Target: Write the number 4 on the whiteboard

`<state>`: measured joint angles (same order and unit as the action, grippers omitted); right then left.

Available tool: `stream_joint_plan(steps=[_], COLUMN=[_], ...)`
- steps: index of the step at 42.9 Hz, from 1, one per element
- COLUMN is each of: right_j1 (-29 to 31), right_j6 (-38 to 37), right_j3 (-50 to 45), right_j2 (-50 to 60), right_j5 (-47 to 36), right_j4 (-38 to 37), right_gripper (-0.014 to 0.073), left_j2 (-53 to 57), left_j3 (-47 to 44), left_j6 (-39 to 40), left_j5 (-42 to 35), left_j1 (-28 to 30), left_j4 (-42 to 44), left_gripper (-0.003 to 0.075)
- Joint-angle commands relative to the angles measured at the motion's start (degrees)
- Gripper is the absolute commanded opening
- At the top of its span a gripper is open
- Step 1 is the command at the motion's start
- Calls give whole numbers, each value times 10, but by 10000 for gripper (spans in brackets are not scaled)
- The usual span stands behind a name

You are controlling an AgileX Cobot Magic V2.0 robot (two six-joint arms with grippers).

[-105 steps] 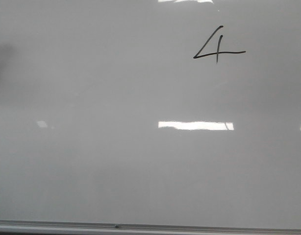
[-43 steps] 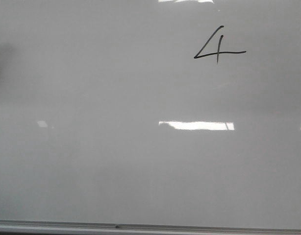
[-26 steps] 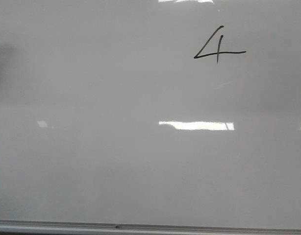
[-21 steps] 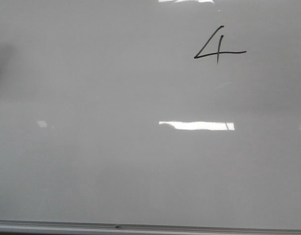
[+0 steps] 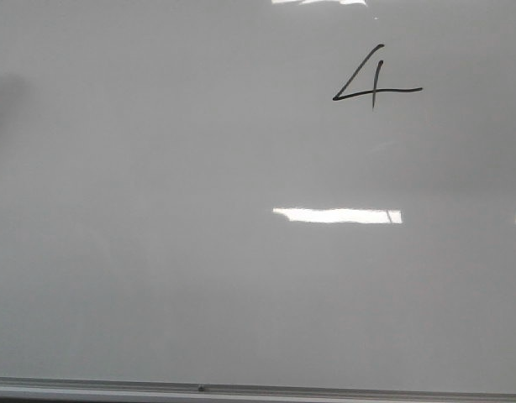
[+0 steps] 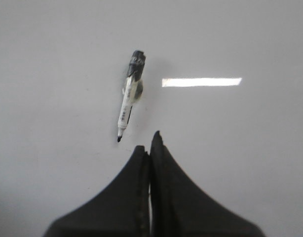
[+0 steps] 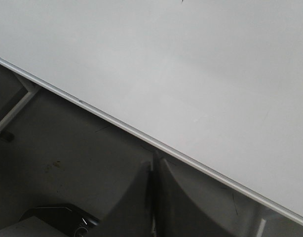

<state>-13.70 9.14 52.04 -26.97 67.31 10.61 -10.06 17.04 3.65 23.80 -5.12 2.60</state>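
The whiteboard (image 5: 199,252) fills the front view, glossy pale grey with a silver frame edge along the near side. A thin black number 4 (image 5: 374,81) is drawn on it at the upper right. Neither gripper shows in the front view. In the left wrist view my left gripper (image 6: 150,144) is shut and empty over the whiteboard (image 6: 250,148), with a white marker pen (image 6: 129,101) lying uncapped on the board just beyond its tips, apart from them. In the right wrist view my right gripper (image 7: 154,165) is shut and empty, over the dark floor beside the whiteboard's frame edge (image 7: 141,134).
Bright light reflections lie on the board (image 5: 338,215). A faint dark shadow sits at the left edge (image 5: 6,92). In the right wrist view, a metal table leg (image 7: 16,111) and a dark object (image 7: 57,219) stand on the floor below the board.
The small bright reflection at the left of the board has vanished and the shadow there has shifted slightly. The 4 and the board are unchanged.
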Motion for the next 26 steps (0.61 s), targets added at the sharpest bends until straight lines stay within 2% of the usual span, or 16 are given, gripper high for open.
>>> stream_joint_plan(steps=[1, 5, 12, 26], right_j1=[2, 2, 2, 2], right_j6=[-1, -1, -1, -1], right_j3=[12, 12, 12, 12], right_j2=[-4, -4, -4, -4], right_j5=[-40, -40, -40, -38], right_j4=[0, 0, 0, 0], right_gripper=[-68, -68, -68, -68], left_j2=[39, 79, 113, 113], left_j3=[-57, -115, -172, -177], left_j6=[-1, -1, 1, 1], left_j5=[-113, -170, -220, -254], left_j1=[17, 26, 26, 12], left_j4=[-7, -7, -12, -19], left_gripper=[-20, -20, -20, -20])
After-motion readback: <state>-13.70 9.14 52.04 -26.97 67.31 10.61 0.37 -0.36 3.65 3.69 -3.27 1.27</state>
